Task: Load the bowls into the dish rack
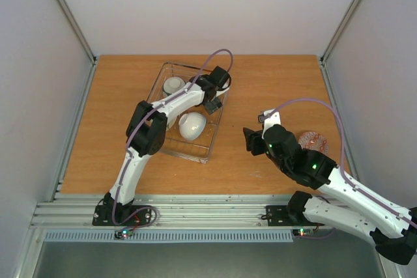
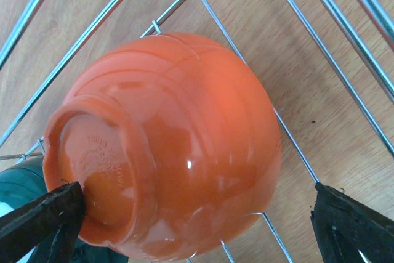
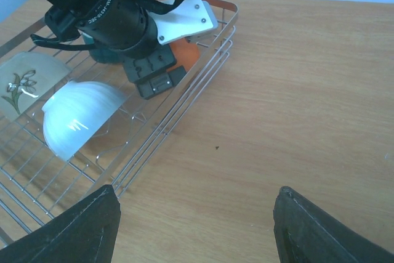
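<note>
The dish rack is a silver wire basket at centre left. An orange bowl lies on its side on the rack wires, foot turned to the left. My left gripper straddles it, open: one finger is at the foot rim and the other stands apart. A teal bowl peeks in beside it. A plain white bowl and a second one with a sprig motif also sit in the rack. My right gripper hangs open over bare wood, holding nothing.
A red-patterned bowl sits on the table at the right, just behind my right arm. The rack's right rim runs close to my right gripper's left finger. Grey walls enclose the wooden table.
</note>
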Available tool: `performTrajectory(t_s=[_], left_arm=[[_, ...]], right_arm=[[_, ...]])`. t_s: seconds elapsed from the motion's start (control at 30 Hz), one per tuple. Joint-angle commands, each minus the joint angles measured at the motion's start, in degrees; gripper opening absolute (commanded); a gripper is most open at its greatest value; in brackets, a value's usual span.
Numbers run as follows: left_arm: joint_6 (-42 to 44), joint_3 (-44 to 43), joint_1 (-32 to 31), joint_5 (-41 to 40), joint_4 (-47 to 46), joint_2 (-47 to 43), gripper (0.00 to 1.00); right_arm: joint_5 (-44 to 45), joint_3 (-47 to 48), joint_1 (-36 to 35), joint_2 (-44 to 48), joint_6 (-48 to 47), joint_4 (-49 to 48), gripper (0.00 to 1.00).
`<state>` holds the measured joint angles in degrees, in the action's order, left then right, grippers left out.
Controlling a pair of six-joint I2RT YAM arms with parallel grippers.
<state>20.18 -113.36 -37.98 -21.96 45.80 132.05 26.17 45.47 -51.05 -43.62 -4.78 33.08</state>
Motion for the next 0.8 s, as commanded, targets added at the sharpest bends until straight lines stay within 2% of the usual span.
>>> performTrajectory(t_s=[0.0,0.3,0.4,0.47,0.6,0.67,0.73,0.77], left_arm=[[-0.26,0.1,-0.22,4.66,2.15,-0.56,0.99],[-1.59,2.17,-0.21,9.33,-0.27,-6.89,0.99],[-1.98,2.08,-0.1,9.03,-0.94,-8.41,0.99],[-1.98,1.39,0.07,8.55,-0.68,-9.23,0.99],[-2.96,0.23,1.4,10.14,-0.09,-12.37,0.99],[-4.04,0.01,2.2,12.34,0.26,-14.26,0.99],[-4.86,0.06,2.65,14.93,1.07,-16.3,0.99],[-5.35,0.44,2.83,16.67,1.42,-17.55,0.99]], right_arm=[[1.83,-0.47,-0.13,0.59,0.68,0.47,0.68],[4.09,-0.24,-0.11,0.35,1.9,1.34,0.69],[7.84,1.39,-0.16,-0.47,4.31,4.66,0.69],[14.43,4.38,-0.06,-2.4,11.11,12.35,0.7],[26.04,11.97,1.45,-11.17,28.94,36.08,0.77],[25.78,12.23,3.69,-13.85,30.84,38.71,0.77],[21.7,10.84,8.79,-13.63,26.14,35.31,0.77],[16.22,9.72,11.94,-13.2,22.65,30.88,0.77]])
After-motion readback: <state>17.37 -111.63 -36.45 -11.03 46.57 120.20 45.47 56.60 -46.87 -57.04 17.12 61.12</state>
